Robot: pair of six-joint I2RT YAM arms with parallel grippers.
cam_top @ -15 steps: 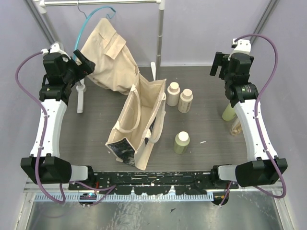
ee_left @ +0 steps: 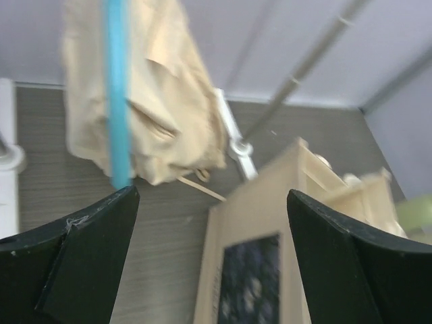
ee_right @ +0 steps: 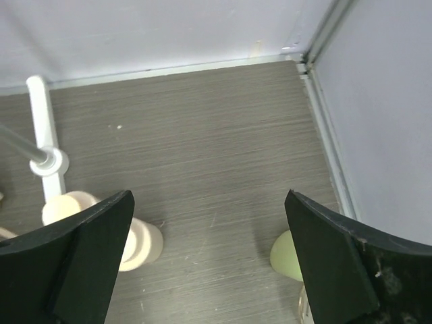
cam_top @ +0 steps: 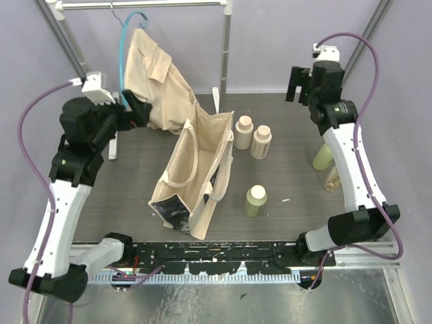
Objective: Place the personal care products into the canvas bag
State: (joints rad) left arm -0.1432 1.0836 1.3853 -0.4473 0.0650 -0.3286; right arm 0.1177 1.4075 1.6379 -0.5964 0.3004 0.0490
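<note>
We find both arms raised near the far corners of the counter (cam_top: 128,189), left gripper (cam_top: 137,111) and right gripper (cam_top: 297,84) spread apart, empty. The canvas bag (cam_top: 214,152) stands open mid-counter, the bottles (cam_top: 255,201) right of it, apparently none packed. Next, we judge, a gripper must descend over one.

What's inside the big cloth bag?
Only bare cream cloth shows inside the canvas bag; the bottles stand outside it. Its leaning walls hide part of the bottom, so that part cannot be seen.
</note>
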